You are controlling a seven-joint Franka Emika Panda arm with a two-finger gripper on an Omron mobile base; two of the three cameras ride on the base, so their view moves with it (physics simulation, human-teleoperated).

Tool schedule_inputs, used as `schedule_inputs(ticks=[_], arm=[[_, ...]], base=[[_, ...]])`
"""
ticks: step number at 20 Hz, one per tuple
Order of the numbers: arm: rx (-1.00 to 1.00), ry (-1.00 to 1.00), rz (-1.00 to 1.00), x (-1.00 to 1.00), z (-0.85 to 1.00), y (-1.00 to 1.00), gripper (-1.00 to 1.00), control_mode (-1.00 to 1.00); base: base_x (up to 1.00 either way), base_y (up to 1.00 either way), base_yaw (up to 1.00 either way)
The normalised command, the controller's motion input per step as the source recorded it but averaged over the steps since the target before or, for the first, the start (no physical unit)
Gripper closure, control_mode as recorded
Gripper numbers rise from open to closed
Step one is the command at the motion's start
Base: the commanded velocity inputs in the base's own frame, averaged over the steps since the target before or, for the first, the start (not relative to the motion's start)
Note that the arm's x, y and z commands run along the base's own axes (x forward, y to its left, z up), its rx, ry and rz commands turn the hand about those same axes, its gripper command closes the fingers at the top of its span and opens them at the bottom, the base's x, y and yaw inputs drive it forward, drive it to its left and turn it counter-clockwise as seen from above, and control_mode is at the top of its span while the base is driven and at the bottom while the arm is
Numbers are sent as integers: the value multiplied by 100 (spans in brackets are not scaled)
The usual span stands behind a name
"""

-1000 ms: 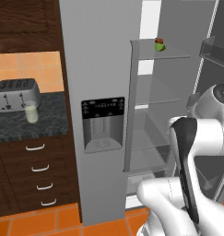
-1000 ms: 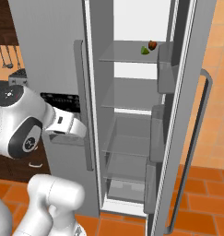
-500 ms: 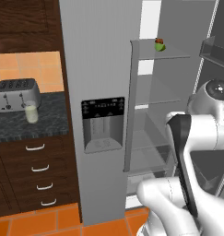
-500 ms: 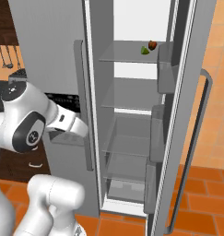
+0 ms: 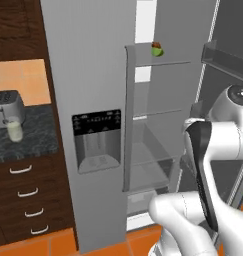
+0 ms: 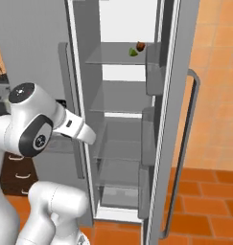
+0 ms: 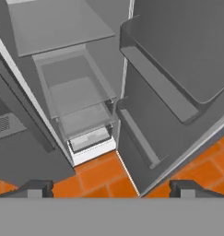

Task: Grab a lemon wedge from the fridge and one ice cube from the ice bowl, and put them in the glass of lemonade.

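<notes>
One small yellow-green lemon wedge (image 5: 158, 50) sits on the top glass shelf (image 6: 119, 53) inside the fridge (image 5: 88, 75), touching a darker reddish-brown rounded item (image 6: 141, 46) on the same shelf. That shelf is a thin, translucent grey pane, and further flat panes of the same kind stack below it, down to boxy clear drawers (image 7: 76, 92) near the floor. The fridge is smooth matte grey, its right door (image 6: 178, 95) swung wide open and lined with moulded bins, a long vertical bar handle on its outer face. Its closed left door carries a black-panelled dispenser recess (image 5: 96, 141). Off to the left, on a dark speckled stone countertop (image 5: 25, 135), the glass of lemonade (image 5: 13, 130) stands just in front of a silver toaster (image 5: 6, 105), a small clear tumbler of creamy liquid. Orange square tiles cover the floor (image 7: 99, 175). The pincer (image 7: 111, 189) is spread fully apart with nothing between its dark blocky tips, pointing down toward the lower drawers, well below the wedge.
</notes>
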Motion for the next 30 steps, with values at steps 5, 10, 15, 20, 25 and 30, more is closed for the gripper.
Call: schedule_inputs(ticks=[5,10,15,20,25,30], arm=[[0,0,0,0,0,0,-100,100],[0,0,0,0,0,0,-100,100],[0,0,0,0,0,0,-100,100],[0,0,0,0,0,0,-100,100],[1,-2,0,2,0,0,-100,-100],[4,-13,10,-1,4,0,-100,-100]], base=[[81,-22,-16],[78,-30,-1],[74,-43,0],[48,-9,0],[3,0,0],[0,0,0]])
